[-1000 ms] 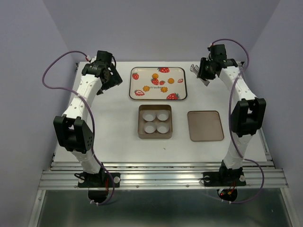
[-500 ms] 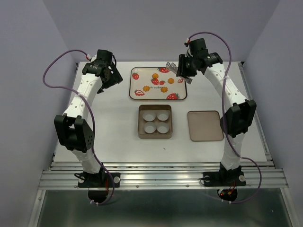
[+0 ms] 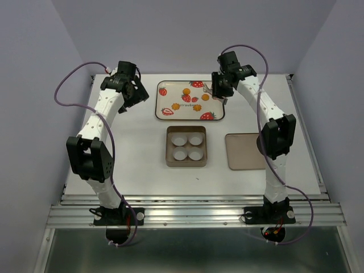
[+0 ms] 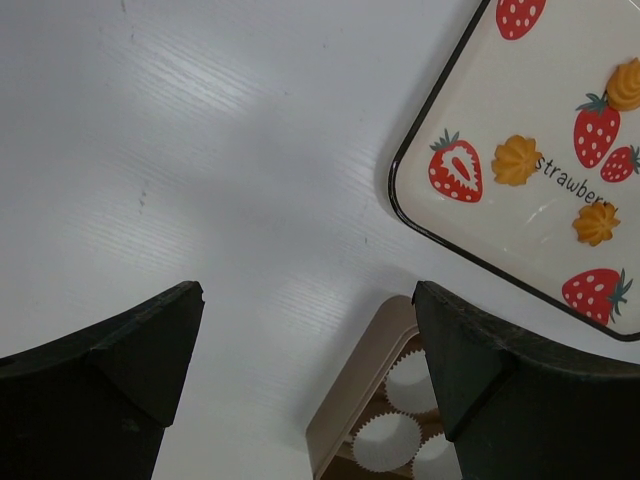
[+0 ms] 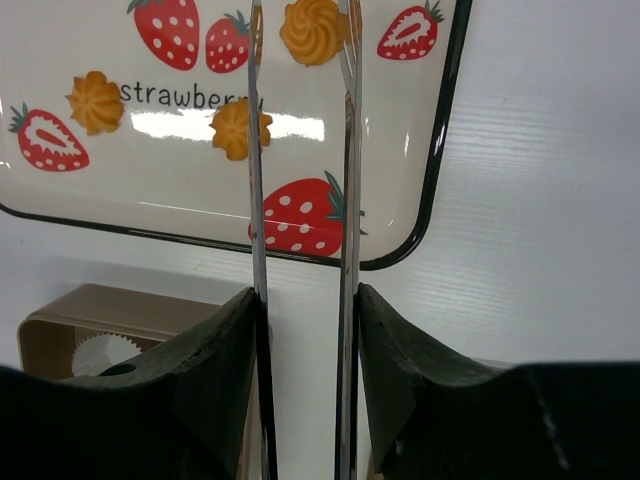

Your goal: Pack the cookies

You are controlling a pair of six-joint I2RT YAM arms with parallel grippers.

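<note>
Four orange cookies [image 3: 186,91] are seen lying on the strawberry-printed tray [image 3: 219,111] at the far side of the white worktop [image 3: 142,148], apart from the brown box [image 3: 169,149] of white paper cups [image 3: 178,140] nearer the arms and the flat brown lid [image 3: 247,151] to its right. The right tool [image 5: 300,60] is held over the tray's right end, its thin prongs slightly parted around one cookie [image 5: 314,30] without visibly gripping it. The left tool [image 4: 305,330] is spread wide and empty above bare worktop left of the tray.

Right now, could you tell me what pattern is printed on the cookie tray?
Red strawberries and the word "strawberry" on the cream tray, which has a dark rim; the right wrist view shows it best.
</note>
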